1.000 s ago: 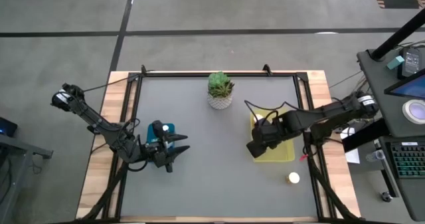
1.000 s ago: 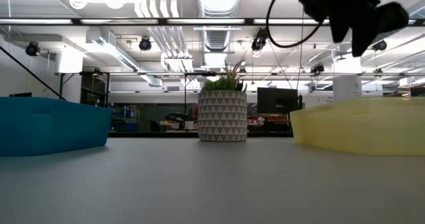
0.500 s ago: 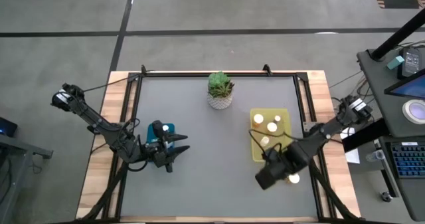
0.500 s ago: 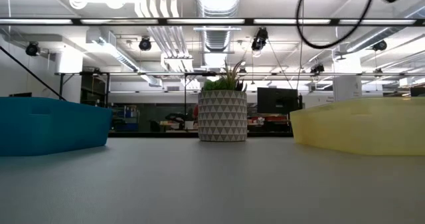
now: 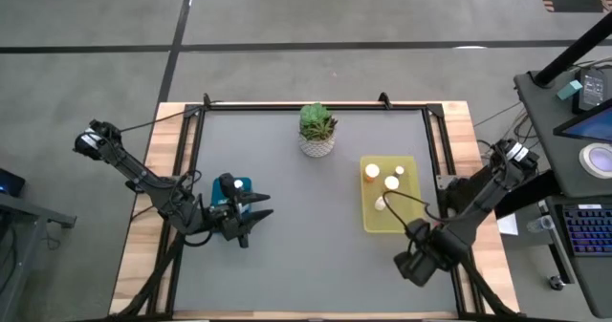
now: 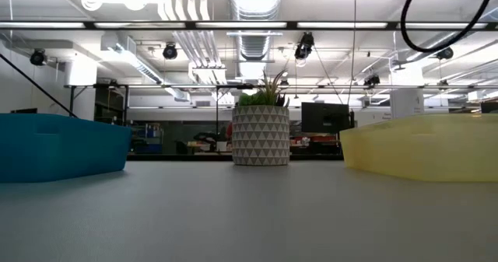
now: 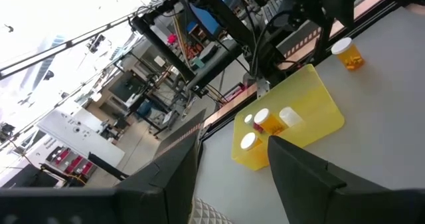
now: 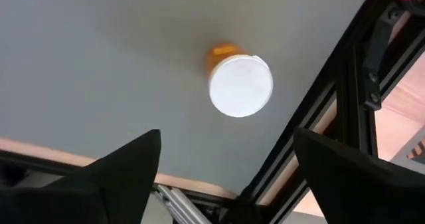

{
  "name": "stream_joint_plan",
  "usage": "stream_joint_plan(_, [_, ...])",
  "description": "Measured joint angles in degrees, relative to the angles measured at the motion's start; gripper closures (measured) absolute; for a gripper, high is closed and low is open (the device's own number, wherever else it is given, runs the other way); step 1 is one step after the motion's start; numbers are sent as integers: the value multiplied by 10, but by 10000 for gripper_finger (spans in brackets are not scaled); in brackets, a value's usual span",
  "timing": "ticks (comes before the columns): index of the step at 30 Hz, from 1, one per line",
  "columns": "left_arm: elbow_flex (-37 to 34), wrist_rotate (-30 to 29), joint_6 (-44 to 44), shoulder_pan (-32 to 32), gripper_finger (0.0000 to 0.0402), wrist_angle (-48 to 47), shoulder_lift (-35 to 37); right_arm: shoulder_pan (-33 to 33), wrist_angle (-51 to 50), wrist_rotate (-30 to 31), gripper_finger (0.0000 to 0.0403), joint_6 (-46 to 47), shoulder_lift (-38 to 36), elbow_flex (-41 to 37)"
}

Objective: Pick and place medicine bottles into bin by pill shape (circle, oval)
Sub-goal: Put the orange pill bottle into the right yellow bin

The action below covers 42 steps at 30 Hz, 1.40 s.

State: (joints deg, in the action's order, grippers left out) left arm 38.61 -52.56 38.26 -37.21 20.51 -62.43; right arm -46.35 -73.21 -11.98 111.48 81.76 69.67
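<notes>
While my right gripper (image 8: pixel 226 161) hangs over the near right corner of the table (image 5: pixel 287 226), its fingers are spread wide with nothing between them, and straight below it stands one amber bottle (image 8: pixel 239 83) with a round white cap, upright on the grey surface, close to the black frame rail (image 8: pixel 352 98) at the table's right edge. In the high view my own arm covers that bottle, so I place it by the wrist view alone. It is free of both fingers, which stand well to either side of the cap.

The yellow bin (image 5: pixel 368 215) lies just to the far side of this spot, on the right half of the table, with four white-capped bottles (image 5: pixel 391 182) already inside. The blue bin (image 6: pixel 62 145) sits on the left half, and my left gripper (image 5: pixel 256 210) waits beside it, fingers parted and holding nothing that I can see. The potted succulent (image 5: pixel 317 131) at the far middle is not part of the job.

I judge the step in hand to be the approach to this lone bottle, with the grasp not yet made. The next move calls for a straight descent, keeping the cap centred between the fingers, then a close on the body below the cap. The rail is near, so the outer finger has little room. I cannot read the pill shape from here, so I cannot tell which bin it belongs in.
</notes>
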Motion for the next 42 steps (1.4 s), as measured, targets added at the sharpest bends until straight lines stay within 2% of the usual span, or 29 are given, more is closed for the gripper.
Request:
stream_joint_plan(11, [0, 0, 0, 0, 233, 0, 0, -21, 11, 6, 69, 21, -6, -46])
stream_joint_plan(17, [0, 0, 0, 0, 233, 0, 0, -22, 53, 32, 71, 30, -31, -79])
stream_joint_plan(33, [-3, 0, 0, 0, 233, 0, 0, -24, 140, 32, 76, 34, -38, -157])
stream_joint_plan(38, [-3, 0, 0, 0, 233, 0, 0, -24, 164, 32, 89, 34, -38, -169])
stream_joint_plan(42, [-3, 0, 0, 0, 233, 0, 0, -24, 166, 32, 115, 36, -38, -170])
